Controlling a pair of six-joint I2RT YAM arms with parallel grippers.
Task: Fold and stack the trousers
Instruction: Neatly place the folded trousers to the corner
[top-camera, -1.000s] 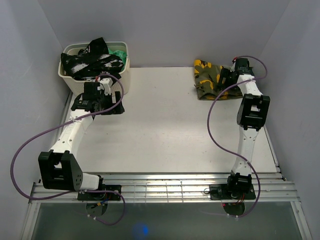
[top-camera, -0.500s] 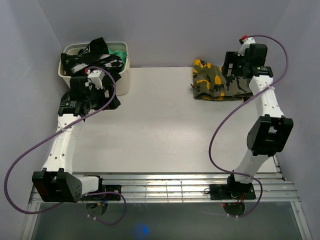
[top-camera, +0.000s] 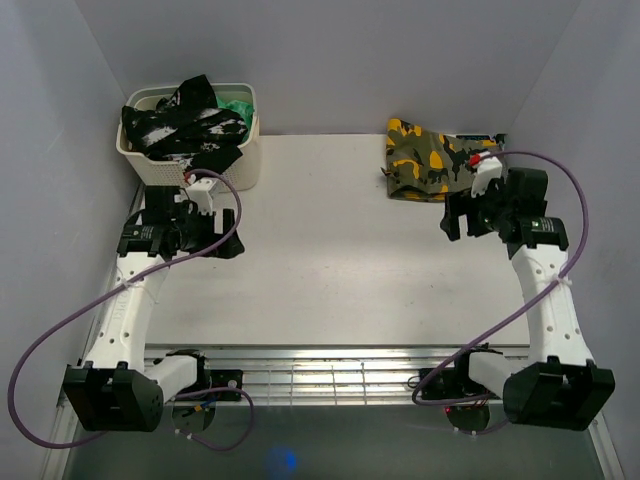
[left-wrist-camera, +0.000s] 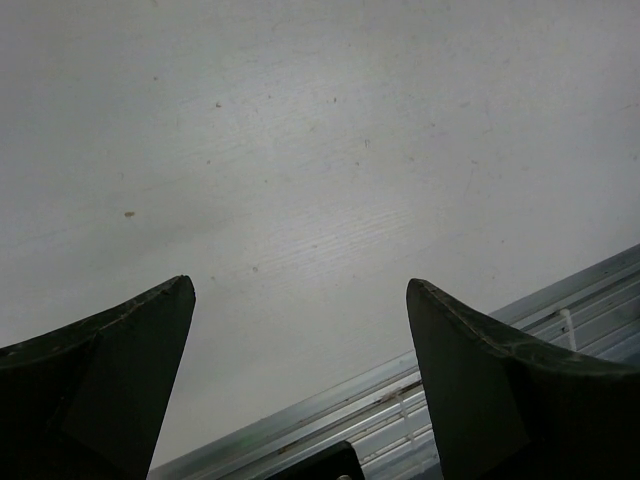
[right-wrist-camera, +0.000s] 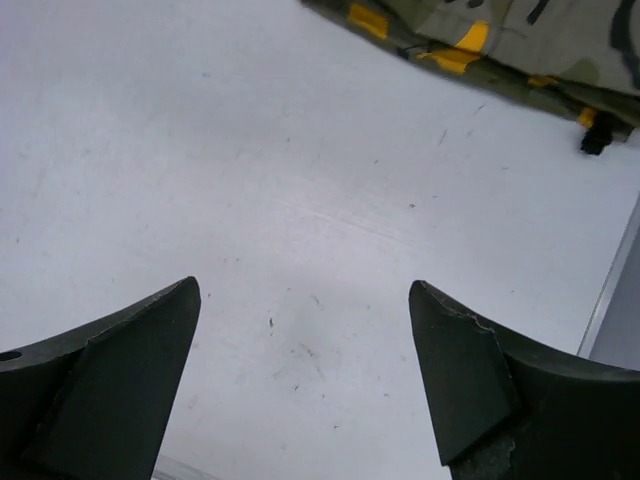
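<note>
While both arms hang over the counter (top-camera: 330, 260), my left claw (left-wrist-camera: 300, 290) stands with jaws wide apart above the plain surface on the left side, gripping nothing. My right claw (right-wrist-camera: 305, 285) is likewise spread, nothing between its fingers, hovering near the right edge. Just beyond it, the trousers (top-camera: 425, 160) lie folded in a compact bundle at the far right corner of the counter, untouched by the claw. At the far left corner sits a basket (top-camera: 245, 165), holding a black-and-white garment (top-camera: 175, 128) and a green cloth (top-camera: 238, 104).
</note>
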